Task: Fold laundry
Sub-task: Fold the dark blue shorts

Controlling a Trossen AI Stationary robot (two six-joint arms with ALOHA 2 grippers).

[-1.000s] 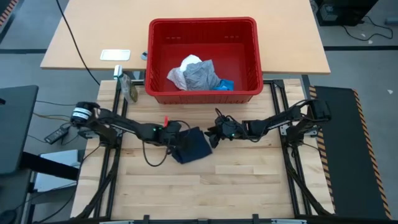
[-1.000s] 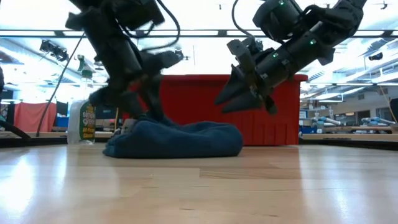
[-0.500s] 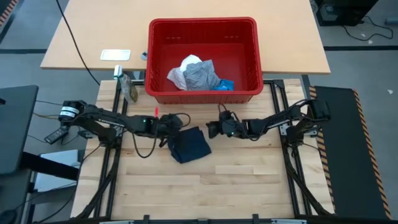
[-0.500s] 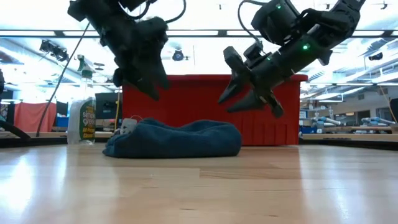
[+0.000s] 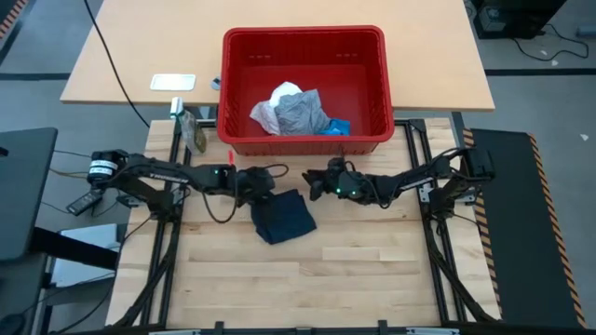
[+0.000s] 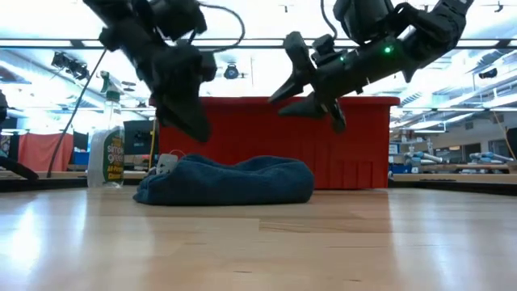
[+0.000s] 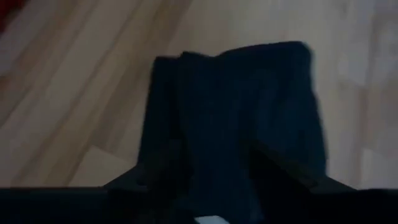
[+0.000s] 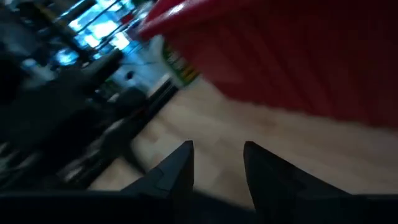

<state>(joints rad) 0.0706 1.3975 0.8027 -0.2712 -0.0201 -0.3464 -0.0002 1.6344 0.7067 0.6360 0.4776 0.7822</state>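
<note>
A dark navy cloth piece (image 5: 284, 216) lies folded in a low bundle (image 6: 234, 179) on the wooden table, between my two grippers. My left gripper (image 5: 256, 179) hangs open above the bundle's left end (image 6: 196, 129), slanting down; the left wrist view looks past its spread fingers (image 7: 214, 171) onto the navy cloth (image 7: 236, 112). My right gripper (image 5: 315, 183) is open and nearly level, higher up over the bundle's right part (image 6: 292, 90). A grey piece (image 5: 305, 113) and a white piece (image 5: 275, 104) lie in the red basket (image 5: 303, 33).
The red basket's wall (image 6: 355, 145) stands just behind the bundle, and it also shows in the right wrist view (image 8: 292, 56). A spray bottle (image 6: 105, 158) stands at the basket's left corner (image 5: 194, 133). A flat white object (image 5: 173, 82) lies on the far tabletop. Bare wood lies toward the near edge.
My left gripper has come up off the navy cloth's left end, gone toward the far edge and rolled about its own line. My right gripper has risen a little and tipped up toward level. The navy bundle has stayed where it lay.
</note>
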